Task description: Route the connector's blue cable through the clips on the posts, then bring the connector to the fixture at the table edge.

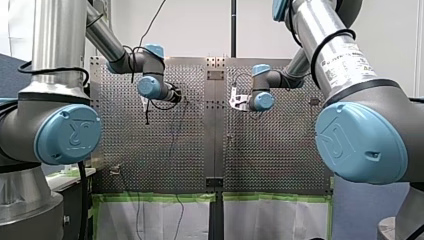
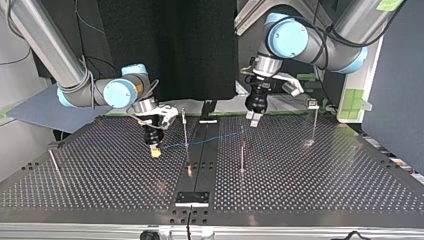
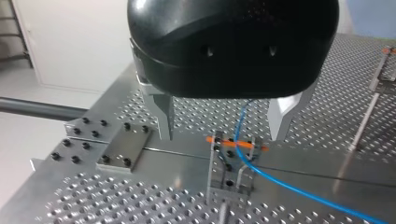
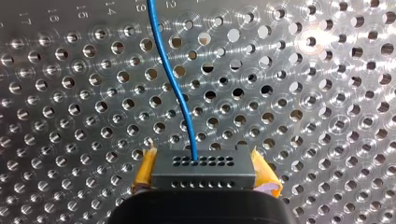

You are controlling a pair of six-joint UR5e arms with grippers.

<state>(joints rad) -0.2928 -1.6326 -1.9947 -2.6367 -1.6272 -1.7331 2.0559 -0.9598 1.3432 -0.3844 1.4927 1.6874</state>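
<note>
The black connector (image 4: 203, 168) sits between the yellow pads (image 4: 145, 170) of my right gripper (image 4: 204, 179), which is shut on it just above the perforated plate. At the top view's left the same gripper (image 2: 155, 150) hangs low. The blue cable (image 4: 175, 88) leaves the connector and runs (image 2: 210, 139) past a thin post (image 2: 185, 131) to a second post (image 2: 242, 150). My left gripper (image 3: 223, 122) stands open above that post's clip (image 3: 232, 161), its metal fingers (image 3: 162, 114) on either side of the cable (image 3: 299, 189) lying in the clip.
A third post (image 2: 314, 125) with a clip on top stands at the top view's right, and a leaning rod (image 2: 54, 162) at its left. A black plate (image 2: 192, 198) sits on the centre rail near the near edge. Both arms' elbows fill the front view's sides.
</note>
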